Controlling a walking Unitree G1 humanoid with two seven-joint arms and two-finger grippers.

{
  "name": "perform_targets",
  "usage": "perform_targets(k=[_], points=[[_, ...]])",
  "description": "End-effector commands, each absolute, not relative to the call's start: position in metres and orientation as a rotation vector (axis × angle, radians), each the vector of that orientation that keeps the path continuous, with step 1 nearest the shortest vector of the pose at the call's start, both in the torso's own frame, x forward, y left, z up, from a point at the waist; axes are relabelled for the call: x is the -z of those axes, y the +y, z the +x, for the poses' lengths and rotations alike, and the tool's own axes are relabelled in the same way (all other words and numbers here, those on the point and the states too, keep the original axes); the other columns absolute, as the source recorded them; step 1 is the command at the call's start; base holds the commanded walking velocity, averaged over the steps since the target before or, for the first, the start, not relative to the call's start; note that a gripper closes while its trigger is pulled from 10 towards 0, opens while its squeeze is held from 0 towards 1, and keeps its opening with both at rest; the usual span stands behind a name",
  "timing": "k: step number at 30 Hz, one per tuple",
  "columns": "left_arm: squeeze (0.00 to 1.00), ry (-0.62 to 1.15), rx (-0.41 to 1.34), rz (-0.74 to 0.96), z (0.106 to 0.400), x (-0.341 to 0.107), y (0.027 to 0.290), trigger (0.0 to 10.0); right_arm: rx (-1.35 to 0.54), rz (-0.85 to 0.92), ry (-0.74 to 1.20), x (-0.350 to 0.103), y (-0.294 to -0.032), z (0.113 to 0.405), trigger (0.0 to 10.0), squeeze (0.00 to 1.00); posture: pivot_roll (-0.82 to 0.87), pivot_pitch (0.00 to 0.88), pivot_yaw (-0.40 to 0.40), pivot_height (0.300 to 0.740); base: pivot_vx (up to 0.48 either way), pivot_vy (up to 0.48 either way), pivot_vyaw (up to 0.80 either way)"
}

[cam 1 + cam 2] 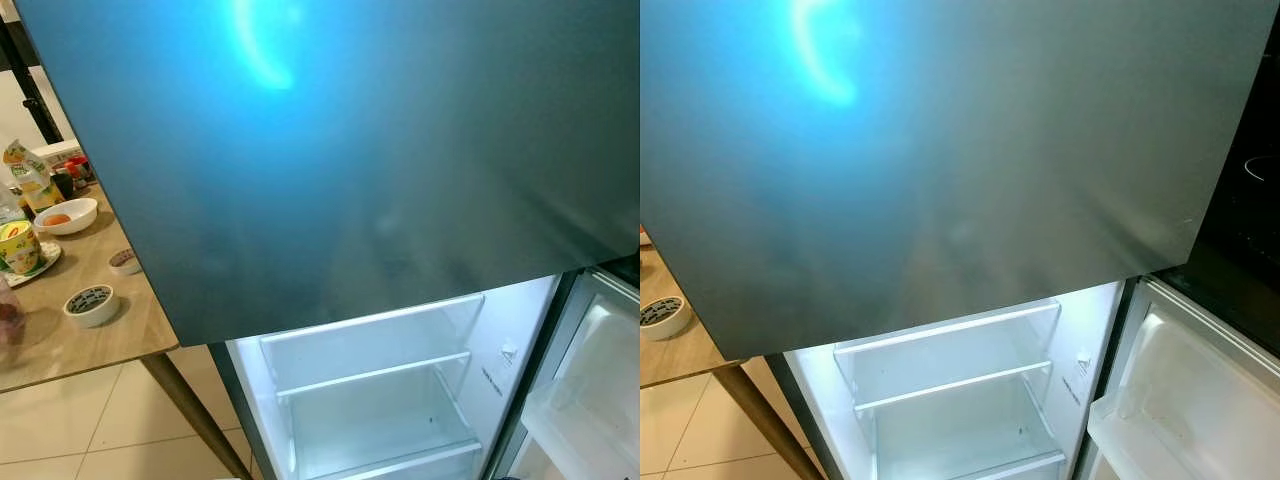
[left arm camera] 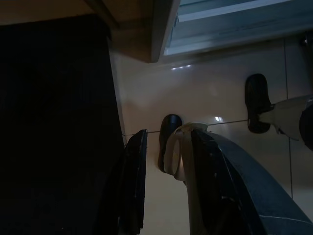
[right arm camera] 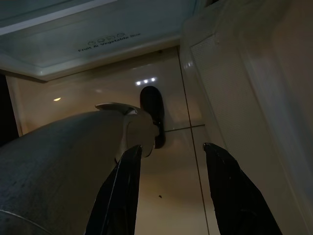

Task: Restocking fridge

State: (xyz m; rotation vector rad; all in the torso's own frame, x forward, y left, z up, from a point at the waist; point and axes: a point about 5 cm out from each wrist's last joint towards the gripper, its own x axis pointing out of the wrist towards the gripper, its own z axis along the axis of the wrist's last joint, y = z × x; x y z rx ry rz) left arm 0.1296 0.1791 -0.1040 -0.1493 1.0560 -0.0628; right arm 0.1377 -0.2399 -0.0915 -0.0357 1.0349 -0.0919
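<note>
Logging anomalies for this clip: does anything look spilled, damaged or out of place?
Nothing stands out. The fridge's lower door is open on bare, clean shelves; the upper door is shut. Bowls and packets sit upright on the wooden table. No spill.

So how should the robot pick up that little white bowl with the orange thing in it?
Probably by the rim of the white bowl, from above. It sits upright on the wooden table and its low sloping wall gives fingers little to hold; one finger inside, one outside.
</note>
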Motion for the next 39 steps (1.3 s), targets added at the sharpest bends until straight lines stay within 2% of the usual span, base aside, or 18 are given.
perform_targets(k=[1, 39], points=[[0.00, 1.070, 0.044, -0.137, 0.1263, 0.1047, 0.1855, 10.0, 0.091, -0.033, 1.044, 0.0926, -0.2380, 0.1363, 10.0, 0.00, -0.10, 0.023, 0.025, 0.740, -0.480, 0.000, 0.00], [0.00, 1.087, 0.042, -0.143, 0.1225, 0.1063, 0.1835, 10.0, 0.078, -0.047, 1.068, 0.0940, -0.2411, 0.1299, 10.0, 0.00, -0.10, 0.015, 0.018, 0.740, -0.480, 0.000, 0.00]])
